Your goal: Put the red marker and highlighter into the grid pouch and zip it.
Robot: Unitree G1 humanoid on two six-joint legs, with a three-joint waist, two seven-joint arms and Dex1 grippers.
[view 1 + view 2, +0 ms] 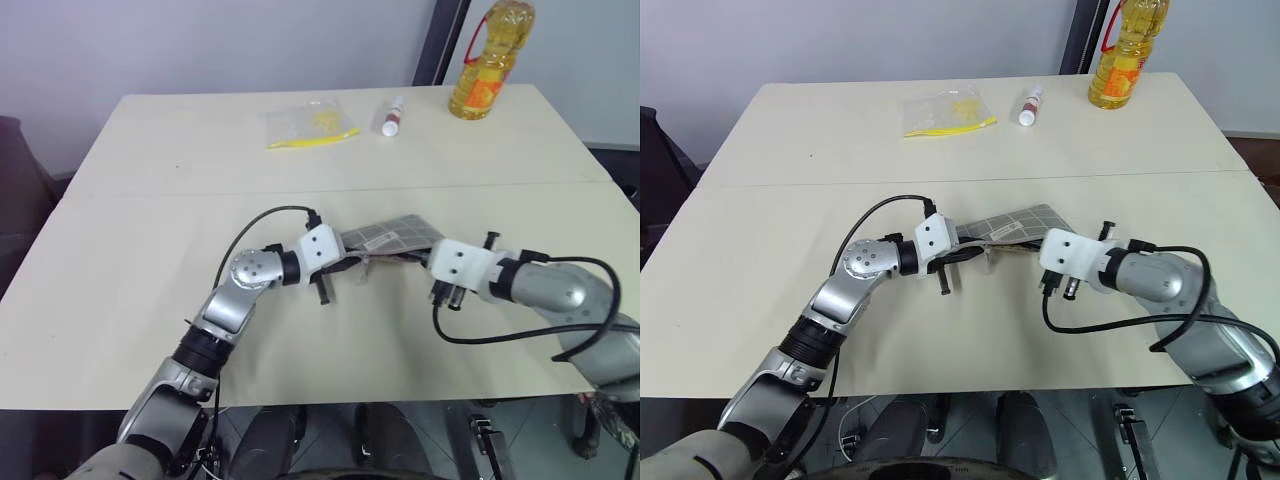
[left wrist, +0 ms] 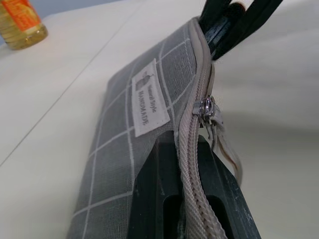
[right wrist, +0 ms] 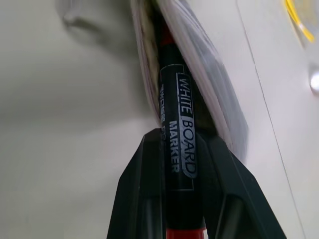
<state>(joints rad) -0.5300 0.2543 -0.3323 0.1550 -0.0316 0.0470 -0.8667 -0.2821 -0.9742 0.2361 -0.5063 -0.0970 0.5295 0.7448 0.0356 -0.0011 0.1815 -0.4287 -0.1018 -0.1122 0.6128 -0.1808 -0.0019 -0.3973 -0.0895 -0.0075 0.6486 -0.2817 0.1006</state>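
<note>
- The right gripper (image 3: 182, 199) has its two black fingers closed on the red marker (image 3: 178, 149), barrel running out along the fingers; the marker's front end is already inside the mouth of the grid pouch (image 1: 392, 238).
- The left gripper (image 2: 194, 199) is fully closed, pinching the pouch's zipper edge just beside the zipper pull (image 2: 208, 107), and lifts that end off the table (image 1: 150, 300).
- The pouch lies between the two grippers, near the middle of the table, closer to its near edge than its far edge.
- I cannot see the highlighter; whether it is already inside the pouch I cannot tell.
- Step in hand, as I judge it: sliding the marker fully in. To do it well, keep the marker in line with the pouch's length, push slowly so the tip does not snag on the fabric or zipper teeth, and let go only once most of the barrel is covered.
- The left grip should hold the mouth steady and raised; if it sags, the opening may close on the marker.
- At the far edge sit an oil bottle (image 1: 490, 60), a white tube (image 1: 392, 115) and a clear bag (image 1: 308, 124), well apart from the work.
</note>
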